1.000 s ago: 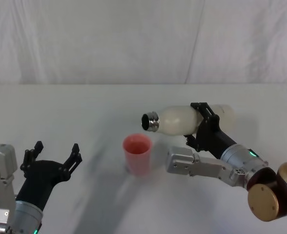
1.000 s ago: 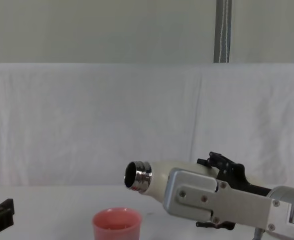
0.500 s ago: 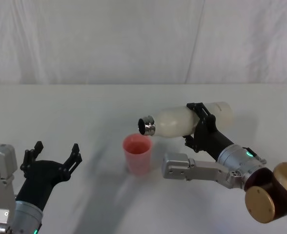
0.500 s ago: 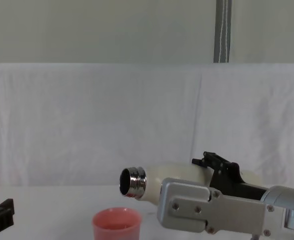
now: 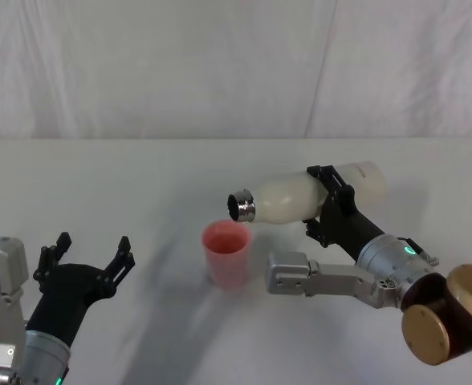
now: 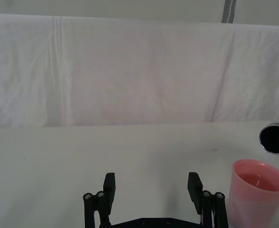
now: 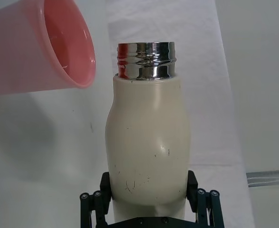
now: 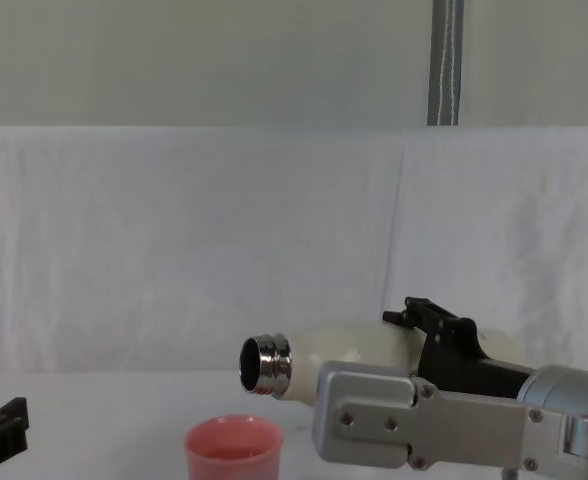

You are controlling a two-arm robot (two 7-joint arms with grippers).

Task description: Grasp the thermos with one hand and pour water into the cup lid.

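Hovering nearest, left of the pink cup lid (image 5: 226, 253), the left gripper (image 5: 87, 258) holds its fingers wide apart. Just beyond the cup lid's rim, the right gripper (image 5: 326, 202) clamps the cream thermos (image 5: 288, 197), tipped sideways, steel mouth above it.

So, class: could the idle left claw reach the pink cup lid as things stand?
Probably yes. The left claw sits open, above the table, with bare tabletop between it and the cup lid. The thermos, held by the right claw, hangs above the far rim.
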